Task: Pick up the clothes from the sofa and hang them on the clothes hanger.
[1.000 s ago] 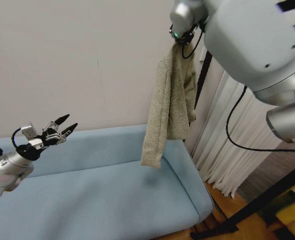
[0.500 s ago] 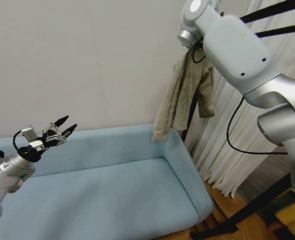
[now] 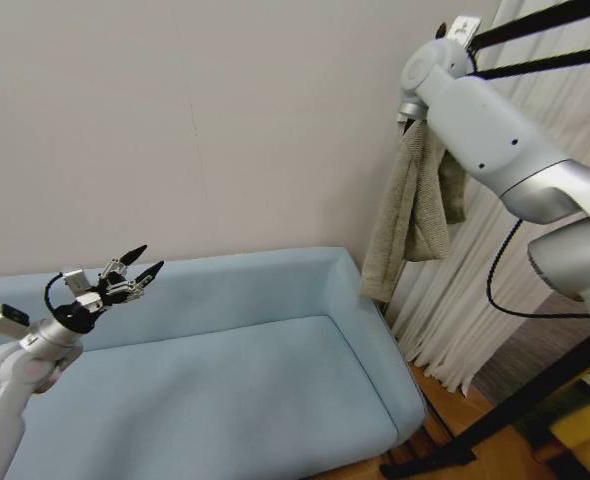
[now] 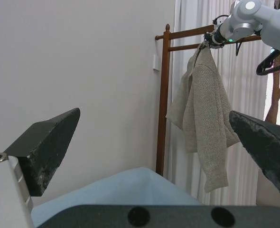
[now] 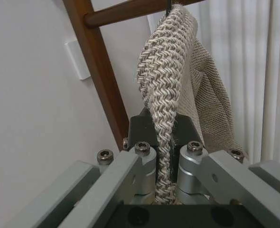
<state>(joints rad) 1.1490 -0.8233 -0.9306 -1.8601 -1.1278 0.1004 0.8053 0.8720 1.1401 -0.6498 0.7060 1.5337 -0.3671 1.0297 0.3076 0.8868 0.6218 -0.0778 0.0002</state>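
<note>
Pale wall is backing the blue sofa (image 3: 225,400), with open air standing above its seat. Fingers of the right gripper (image 5: 161,156) are pinching a fold of the knit sweater (image 3: 410,215), holding it up at 1 o'clock, close under the wooden rack (image 4: 164,95) rail. It is hanging lengthwise vertical, hem pointing down just past the sofa's right end, beside the curtain (image 3: 455,300). At 8 o'clock, the left gripper (image 3: 147,258) is hovering over the seat, fingers spread wide.

The sweater (image 3: 410,215) hangs beyond the sofa's (image 3: 225,400) right end, beside the rack (image 4: 164,95) and before the curtain (image 3: 455,320). The left claw (image 3: 147,260) hovers above the sofa's left part.
</note>
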